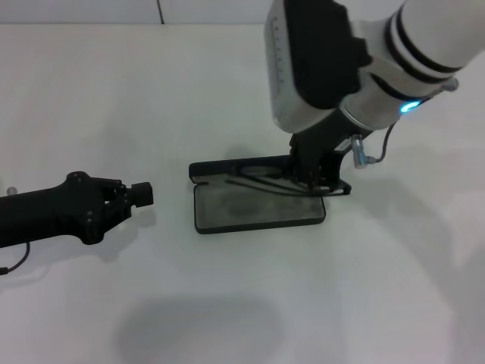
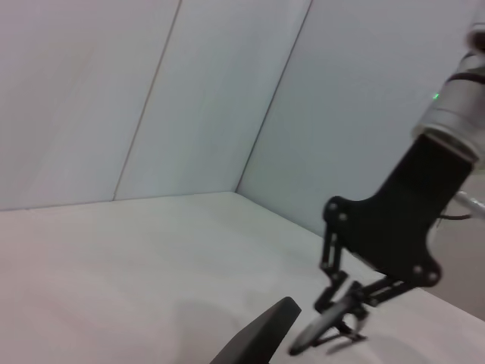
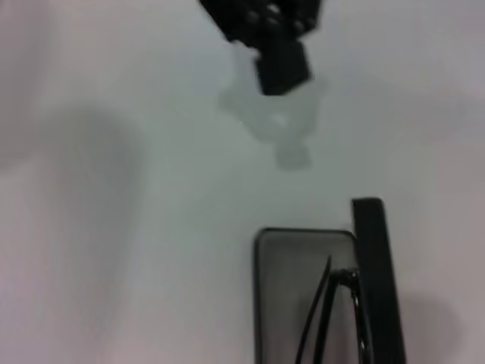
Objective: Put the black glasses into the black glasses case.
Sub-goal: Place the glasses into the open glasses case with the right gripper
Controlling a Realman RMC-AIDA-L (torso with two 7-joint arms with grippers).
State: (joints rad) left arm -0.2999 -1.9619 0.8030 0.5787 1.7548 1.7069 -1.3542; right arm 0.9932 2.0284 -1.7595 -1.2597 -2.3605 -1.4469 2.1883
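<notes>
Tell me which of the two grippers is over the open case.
The right gripper. It hangs over the far right part of the black glasses case, at the black glasses. The left gripper hangs apart above the table.

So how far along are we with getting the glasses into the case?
Well along. The black glasses case lies open on the table, and the right gripper holds the black glasses low over the far edge of its tray, temple arms already reaching across the lining. Left to do: lower, release, withdraw. The left gripper sits idle beside the case.
</notes>
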